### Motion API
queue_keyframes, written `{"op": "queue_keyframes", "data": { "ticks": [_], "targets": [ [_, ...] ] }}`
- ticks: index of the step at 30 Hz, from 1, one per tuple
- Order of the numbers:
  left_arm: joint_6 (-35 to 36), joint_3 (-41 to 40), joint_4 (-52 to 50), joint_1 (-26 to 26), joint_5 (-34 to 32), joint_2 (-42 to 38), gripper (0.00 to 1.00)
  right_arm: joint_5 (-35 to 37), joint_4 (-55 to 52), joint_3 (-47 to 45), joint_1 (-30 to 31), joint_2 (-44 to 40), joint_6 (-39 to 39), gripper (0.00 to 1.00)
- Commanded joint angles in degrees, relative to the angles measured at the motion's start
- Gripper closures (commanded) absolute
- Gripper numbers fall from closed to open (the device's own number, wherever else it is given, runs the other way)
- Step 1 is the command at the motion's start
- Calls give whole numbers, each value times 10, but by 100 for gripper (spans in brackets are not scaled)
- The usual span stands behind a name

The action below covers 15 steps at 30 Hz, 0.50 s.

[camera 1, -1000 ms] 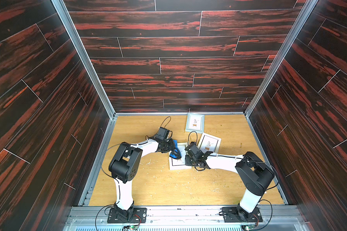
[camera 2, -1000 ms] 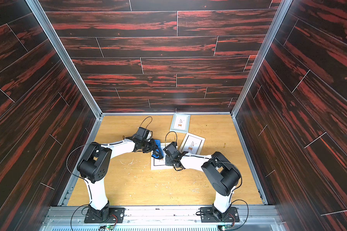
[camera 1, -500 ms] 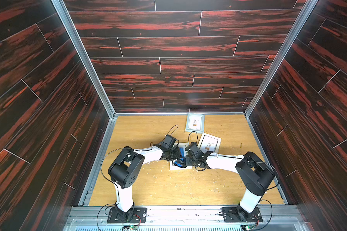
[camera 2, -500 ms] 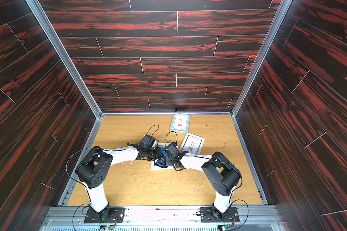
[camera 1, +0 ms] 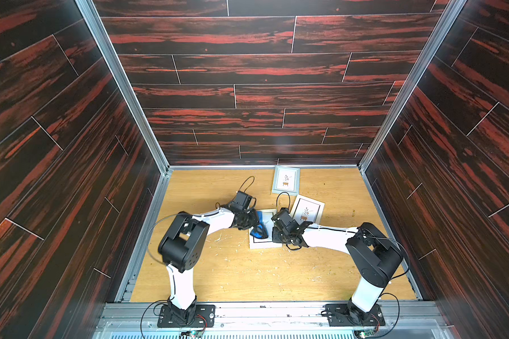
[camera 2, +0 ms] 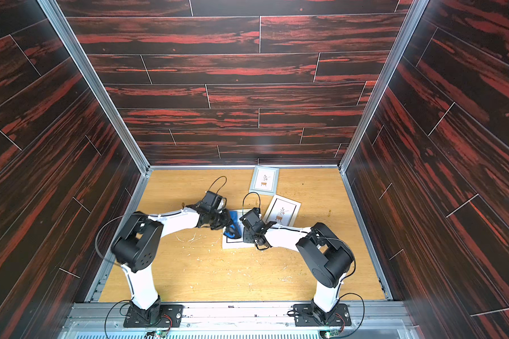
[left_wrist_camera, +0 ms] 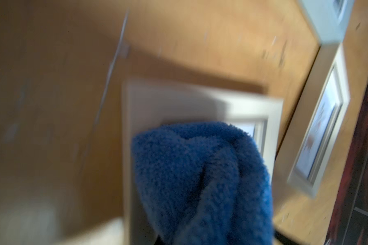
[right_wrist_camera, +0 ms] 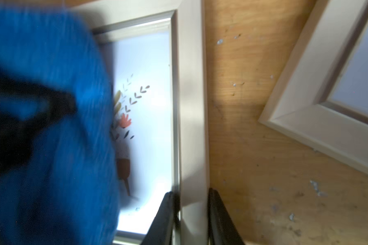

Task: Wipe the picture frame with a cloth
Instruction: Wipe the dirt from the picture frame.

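A white picture frame lies flat on the wooden floor between the arms. The bright blue cloth rests bunched on its left half. My left gripper is shut on the cloth. In the left wrist view the cloth hides the fingers and hangs over the picture frame. My right gripper is shut on the picture frame's right border, one finger on the glass side. The blurred cloth covers part of the print.
A cream frame lies tilted just right of the held one. A pale blue-grey frame lies near the back wall. White scuffs mark the floor. Dark wood-look walls enclose three sides.
My left gripper swept the cloth across the picture frame toward the right gripper, then came back part of the way. The right gripper has kept its hold and place.
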Motion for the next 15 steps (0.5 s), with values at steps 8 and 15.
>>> {"op": "queue_keyframes", "data": {
  "ticks": [8,15],
  "targets": [
    [24,110,-65,44,18,67,100,21,-37,8,-2,0,-5,100],
    [-3,-3,-65,-1,-16,-24,100,32,-39,7,-4,-3,-8,100]
  ]
}}
